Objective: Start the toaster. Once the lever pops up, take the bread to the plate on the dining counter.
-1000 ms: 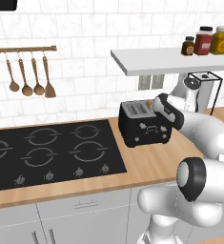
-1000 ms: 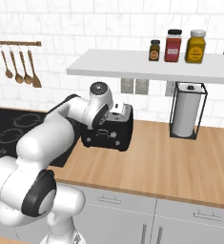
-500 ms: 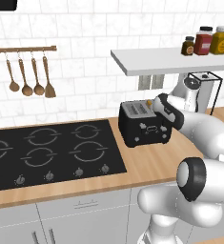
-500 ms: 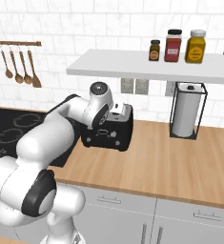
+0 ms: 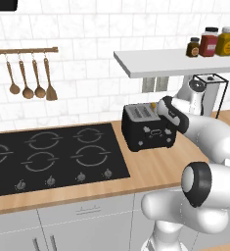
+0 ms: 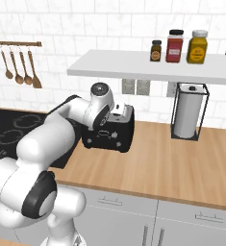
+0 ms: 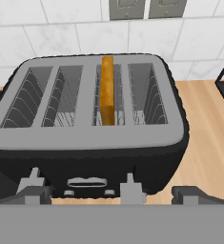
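The black toaster stands on the wood counter to the right of the cooktop, also seen from the other side as the toaster. In the hand view the toaster lies just below the camera, with several silver slots. A tan slice of bread stands on edge in the third slot from the left. My gripper hovers above the toaster's front edge, open wide, with nothing between its fingers. The gripper hangs over the toaster's right end. The plate and the dining counter are out of view.
A black cooktop lies left of the toaster. Wooden utensils hang on the tiled wall. A white shelf with three jars runs above, and a paper towel holder stands to the right. Bare wood counter extends rightwards.
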